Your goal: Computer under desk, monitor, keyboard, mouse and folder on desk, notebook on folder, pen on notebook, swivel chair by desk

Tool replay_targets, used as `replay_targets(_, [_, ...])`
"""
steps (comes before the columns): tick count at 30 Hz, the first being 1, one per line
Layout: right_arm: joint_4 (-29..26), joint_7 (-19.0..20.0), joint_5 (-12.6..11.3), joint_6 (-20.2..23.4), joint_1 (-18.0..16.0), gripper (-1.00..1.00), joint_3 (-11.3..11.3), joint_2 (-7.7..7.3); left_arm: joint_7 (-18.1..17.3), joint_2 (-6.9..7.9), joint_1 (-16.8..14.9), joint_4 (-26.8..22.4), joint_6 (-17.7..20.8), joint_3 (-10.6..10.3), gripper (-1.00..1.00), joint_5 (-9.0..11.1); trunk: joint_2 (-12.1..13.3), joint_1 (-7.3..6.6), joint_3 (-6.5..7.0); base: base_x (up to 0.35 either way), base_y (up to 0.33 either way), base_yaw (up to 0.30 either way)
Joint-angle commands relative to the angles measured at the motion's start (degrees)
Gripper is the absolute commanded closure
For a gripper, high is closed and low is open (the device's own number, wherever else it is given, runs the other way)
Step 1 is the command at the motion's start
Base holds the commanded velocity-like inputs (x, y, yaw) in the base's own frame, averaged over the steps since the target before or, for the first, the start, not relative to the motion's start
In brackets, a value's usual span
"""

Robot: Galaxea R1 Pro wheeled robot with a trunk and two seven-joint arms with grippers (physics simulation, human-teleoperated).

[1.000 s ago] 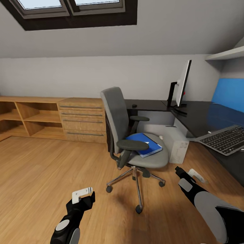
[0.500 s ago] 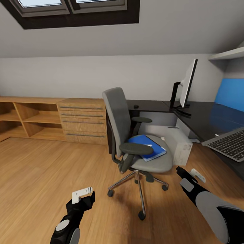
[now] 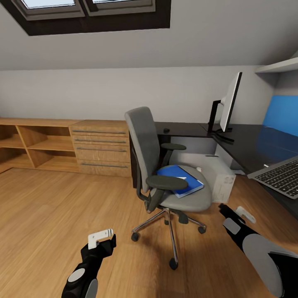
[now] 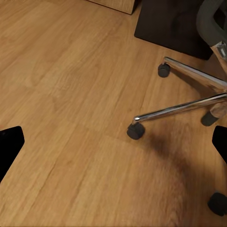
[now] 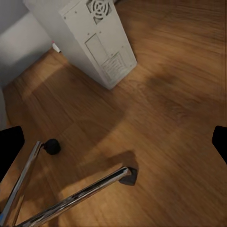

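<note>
Both our arms reach forward and low; our left gripper and our right gripper each hang with fingers spread wide apart, holding nothing.

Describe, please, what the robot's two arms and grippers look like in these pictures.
Both arms are glossy black with rounded light grey panels. The left gripper has a black body tipped with a white angular finger piece bearing small holes. The right gripper is likewise black with a white finger piece, behind it a grey oval patch and a large grey forearm shell. No cables or markings are visible.
</note>
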Motion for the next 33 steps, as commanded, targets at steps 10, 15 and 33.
replay_targets(10, [-0.7,-0.1,0.2,-0.3,0.0,-1.0,-0.5,-1.09,0.5,0.01,0.0,0.1,0.2,-0.1,-1.0,0.6,0.0,-0.01,-0.06,0.0,0.0,0.0])
replay_targets(15, [-3.8,-0.1,0.1,-0.6,0.0,-1.0,-0.6,-1.11,0.5,0.01,0.0,0.1,0.2,-0.2,-1.0,0.6,0.0,-0.01,-0.06,0.0,0.0,0.0])
replay_targets(33, [-7.4,5.3,-10.1,-0.8,0.0,-1.0,-5.2,-0.98,0.5,0.01,-0.1,0.1,0.2,-0.2,-1.0,0.6,0.0,-0.01,-0.06,0.0,0.0,0.0])
